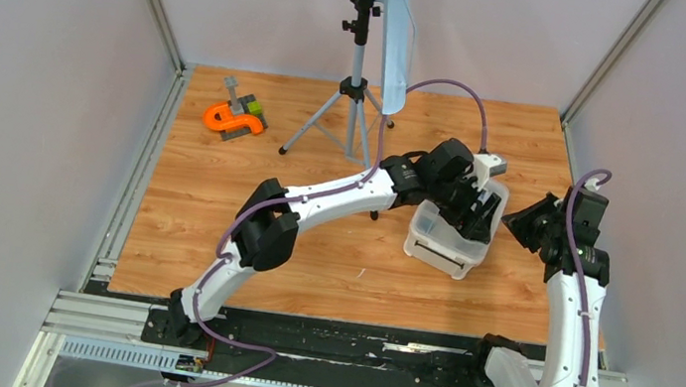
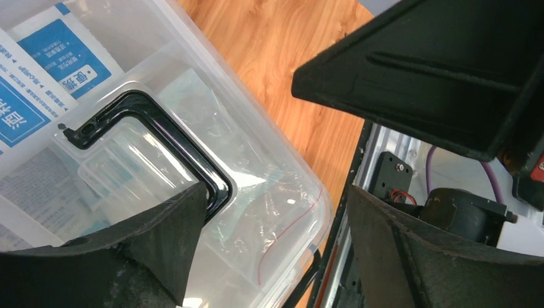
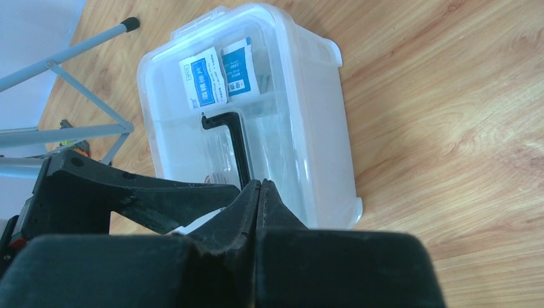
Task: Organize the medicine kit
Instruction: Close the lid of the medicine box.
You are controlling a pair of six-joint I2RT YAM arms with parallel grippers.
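The medicine kit (image 1: 437, 246) is set right of centre on the desk (image 1: 216, 217), lid (image 3: 173, 147) on, its long axis running from near-left to far-right, and the black handle (image 2: 147, 141) is laid along that axis. The left gripper (image 2: 276, 205) is seen directly above the lid, fingers spread wide and empty, the handle just beside one finger. The right gripper (image 3: 260, 192) is seen just right of the kit, fingers pressed together; the left arm is judged nearer
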